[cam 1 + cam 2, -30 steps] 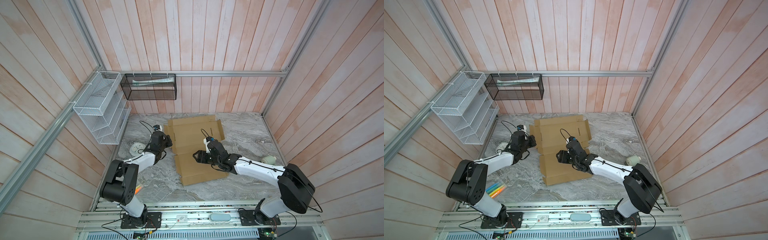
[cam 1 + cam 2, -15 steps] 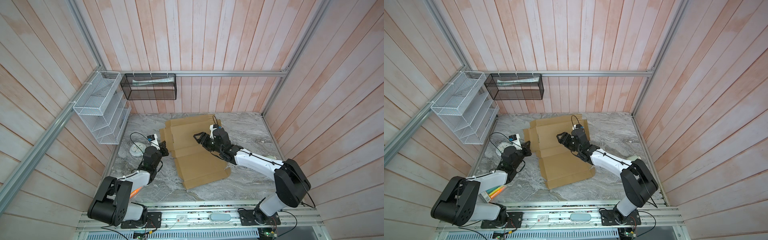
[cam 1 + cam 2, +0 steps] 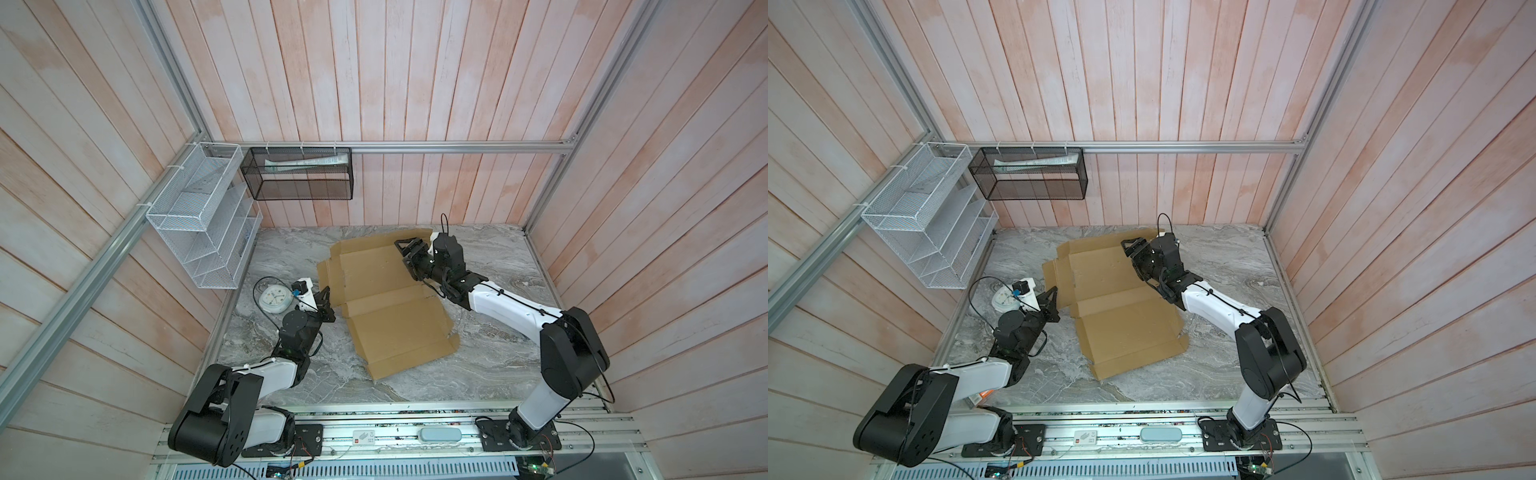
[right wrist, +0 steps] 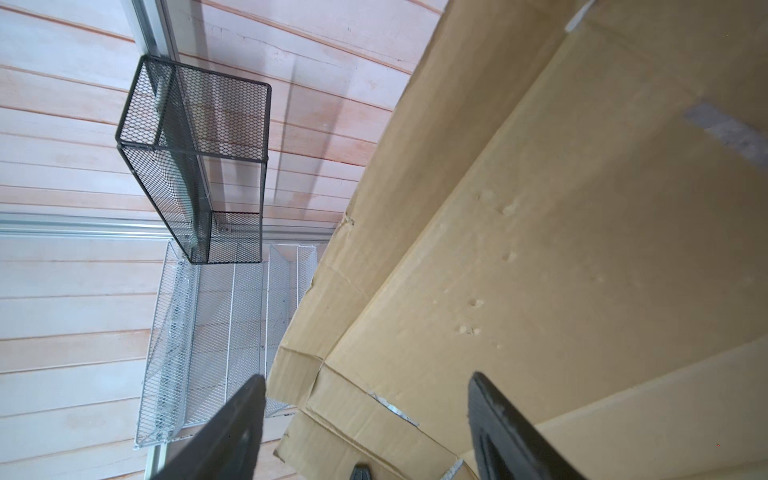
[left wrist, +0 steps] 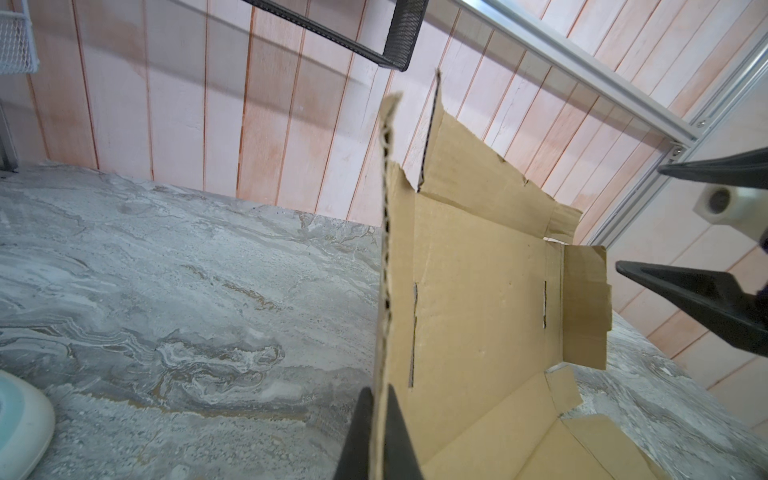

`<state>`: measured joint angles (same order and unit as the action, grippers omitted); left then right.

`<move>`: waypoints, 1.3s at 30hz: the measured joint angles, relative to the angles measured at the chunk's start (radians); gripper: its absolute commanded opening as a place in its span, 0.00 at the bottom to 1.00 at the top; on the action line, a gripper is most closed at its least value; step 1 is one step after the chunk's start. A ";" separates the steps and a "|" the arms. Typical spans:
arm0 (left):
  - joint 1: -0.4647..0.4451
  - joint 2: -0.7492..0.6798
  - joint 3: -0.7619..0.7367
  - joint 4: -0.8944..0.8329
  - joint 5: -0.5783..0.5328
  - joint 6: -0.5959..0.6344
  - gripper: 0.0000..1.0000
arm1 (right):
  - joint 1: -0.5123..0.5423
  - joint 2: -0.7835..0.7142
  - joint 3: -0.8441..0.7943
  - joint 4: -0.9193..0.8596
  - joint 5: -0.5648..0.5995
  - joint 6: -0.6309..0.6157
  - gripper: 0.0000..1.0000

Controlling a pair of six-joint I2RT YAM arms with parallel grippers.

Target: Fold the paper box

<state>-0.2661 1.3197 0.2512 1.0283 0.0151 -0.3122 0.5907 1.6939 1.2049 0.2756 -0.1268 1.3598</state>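
Holding: left gripper (image 3: 325, 296) pinches paper box (image 3: 386, 316) by its mid-left flap.
Hovering: right gripper (image 3: 409, 246), wide and empty, nearer the upper-right corner.
Axis: upper centre to lower right.

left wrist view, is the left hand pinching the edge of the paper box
Yes, the left hand has both black fingers pressed against the raised corrugated edge of the paper box.

There was one brown corrugated cardboard sheet (image 3: 386, 299), die-cut with flaps and slots, on one grey marbled tabletop (image 3: 490, 353). Two white-and-black robot arms were counted: a left arm (image 3: 270, 374) and a right arm (image 3: 511, 309). Two wall racks hung there: one white tiered wire rack (image 3: 203, 224) and one black mesh basket (image 3: 299, 174). One round white-and-pale-green device (image 3: 274, 298) completed the count.
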 measured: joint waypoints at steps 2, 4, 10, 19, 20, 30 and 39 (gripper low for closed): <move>-0.005 -0.006 -0.010 0.022 0.005 0.016 0.00 | -0.005 0.009 0.011 0.000 0.005 0.030 0.77; -0.012 -0.013 -0.021 0.044 0.007 0.033 0.00 | -0.011 0.020 0.025 0.000 0.006 0.060 0.77; -0.042 -0.014 -0.041 0.094 0.006 0.086 0.00 | -0.024 0.057 0.068 -0.006 0.017 0.132 0.77; -0.081 -0.001 -0.057 0.172 0.000 0.156 0.00 | -0.051 0.083 0.128 -0.039 0.018 0.195 0.78; -0.083 0.003 -0.057 0.177 -0.001 0.160 0.00 | -0.054 0.083 0.130 -0.043 0.018 0.201 0.77; -0.118 0.021 -0.068 0.226 -0.026 0.213 0.00 | -0.076 0.092 0.130 -0.086 0.021 0.270 0.77; -0.140 0.021 -0.078 0.250 -0.046 0.257 0.00 | -0.078 0.106 0.175 -0.146 0.029 0.283 0.76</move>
<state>-0.4061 1.3411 0.1734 1.2785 -0.0307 -0.0551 0.5125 1.8004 1.3804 0.1295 -0.0982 1.6424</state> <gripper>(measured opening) 0.045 0.763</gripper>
